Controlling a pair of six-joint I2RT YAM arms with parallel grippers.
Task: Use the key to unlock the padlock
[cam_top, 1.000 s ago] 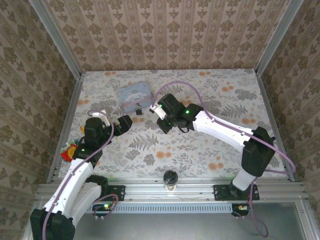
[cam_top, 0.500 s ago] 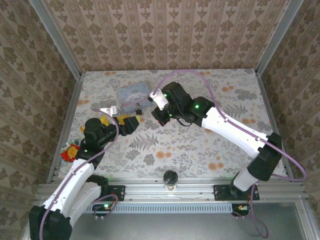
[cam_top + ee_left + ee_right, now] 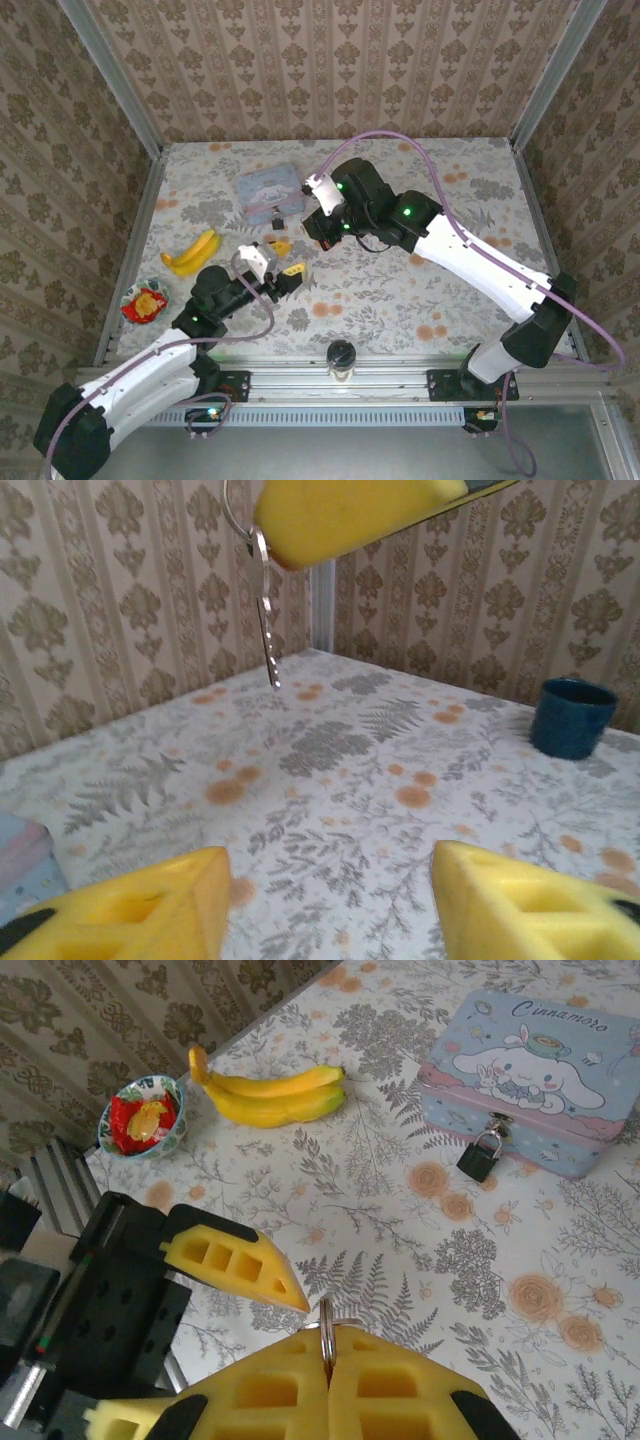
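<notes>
Floral table (image 3: 400, 300): one padlock (image 3: 478, 1156), one key (image 3: 268, 630); right pincer (image 3: 327, 1338) clamps key, left pincer (image 3: 330, 865) agape.

The padlock (image 3: 480, 1157), tiny with a dark body and thin silvery shackle, hangs shut from the pale blue tin (image 3: 530, 1070), at the tin's 6 o'clock. The slim silver key (image 3: 268, 630) dangles, tip toward 6 o'clock, its ring pinched in the right gripper (image 3: 328, 1345).
</notes>
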